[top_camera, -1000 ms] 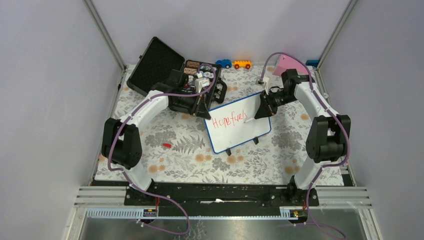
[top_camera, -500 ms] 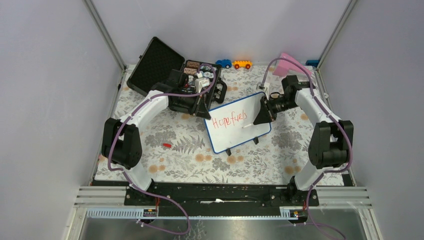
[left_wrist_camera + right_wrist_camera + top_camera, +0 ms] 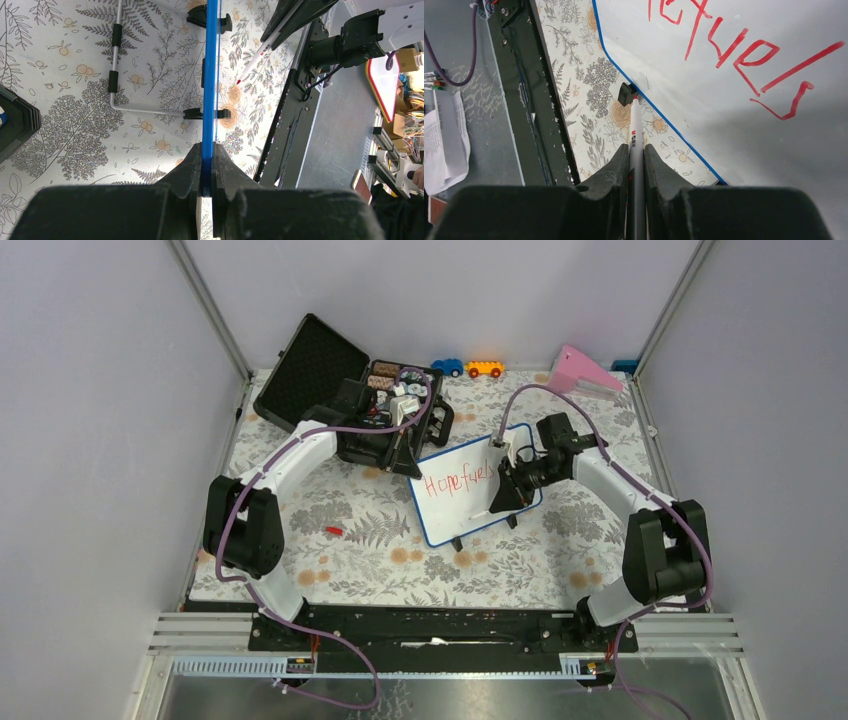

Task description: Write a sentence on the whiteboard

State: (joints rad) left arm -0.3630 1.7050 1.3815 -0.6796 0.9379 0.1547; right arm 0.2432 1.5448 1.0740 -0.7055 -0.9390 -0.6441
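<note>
The whiteboard point(image 3: 455, 510), white with a blue frame, stands tilted on the floral mat. One line of red letters point(image 3: 458, 481) reads "Hope fuels". My left gripper point(image 3: 412, 465) is shut on the board's upper left corner; in the left wrist view point(image 3: 207, 165) the blue edge point(image 3: 210, 75) runs straight up from the jaws. My right gripper point(image 3: 503, 495) is shut on a white marker point(image 3: 482, 511), held over the board's lower part, below the letters. In the right wrist view point(image 3: 636, 165) the marker point(image 3: 635, 130) points towards the board's lower edge, near a black foot point(image 3: 626, 93), with the letters point(image 3: 734, 45) above.
An open black case point(image 3: 345, 400) with small items lies at the back left, behind the left gripper. Two toy cars point(image 3: 466, 368) and a pink object point(image 3: 580, 370) sit at the back. A red cap point(image 3: 334, 530) lies on the mat left of the board.
My right gripper has moved with the marker from the board's right edge down and left to its lower middle. The left arm and the board have not moved. The letters are the same.
</note>
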